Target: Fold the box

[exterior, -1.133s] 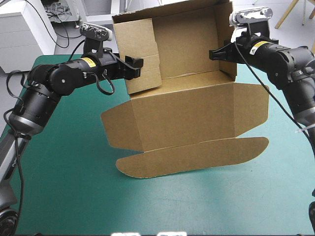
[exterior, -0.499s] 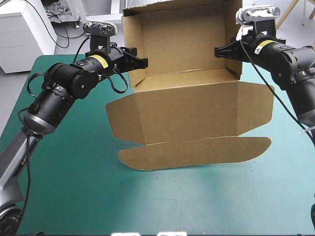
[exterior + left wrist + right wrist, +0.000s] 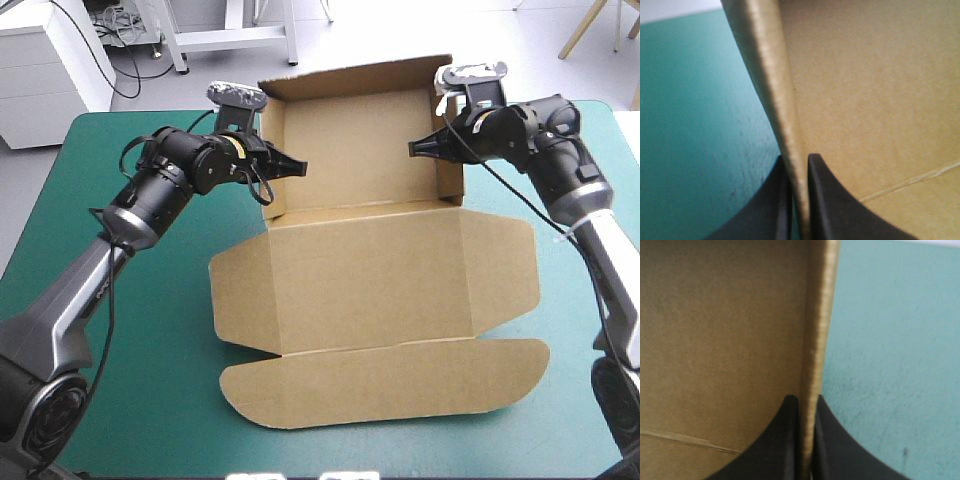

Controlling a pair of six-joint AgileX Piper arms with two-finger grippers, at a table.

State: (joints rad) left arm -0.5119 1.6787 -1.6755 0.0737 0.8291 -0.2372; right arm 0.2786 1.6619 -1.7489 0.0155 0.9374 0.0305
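The left gripper [image 3: 799,158] has its two black fingers [image 3: 826,200] all but pressed together, pinching the upright edge of the box's left side wall [image 3: 771,75] between them. The right gripper [image 3: 807,399] is drawn in just as narrowly on the edge of the right side wall [image 3: 819,320]. In the high view the two grippers enter the box [image 3: 370,280] from 9 o'clock and 3 o'clock, each wall standing raised beside the back wall [image 3: 350,130]. The box is held above the middle of the table, its tray part toward 12 o'clock. The lid panel [image 3: 370,285] slopes down from the tray, and the rounded tuck flap [image 3: 385,385] is at 6 o'clock. Each wrist view shows only the fingertips, a strip of brown board and some cover, so the depth of either grip on its wall cannot be judged. In the high view the fingertips are small and dark against the board, and the crease between the tray floor and the back wall is hard to make out. Compared with the earlier frames, the box is lower but still lifted and tilted. Its back wall no longer runs past the far limit of the view, the lid and flap now sit nearer 6 o'clock, and both grippers are lower and closer together.
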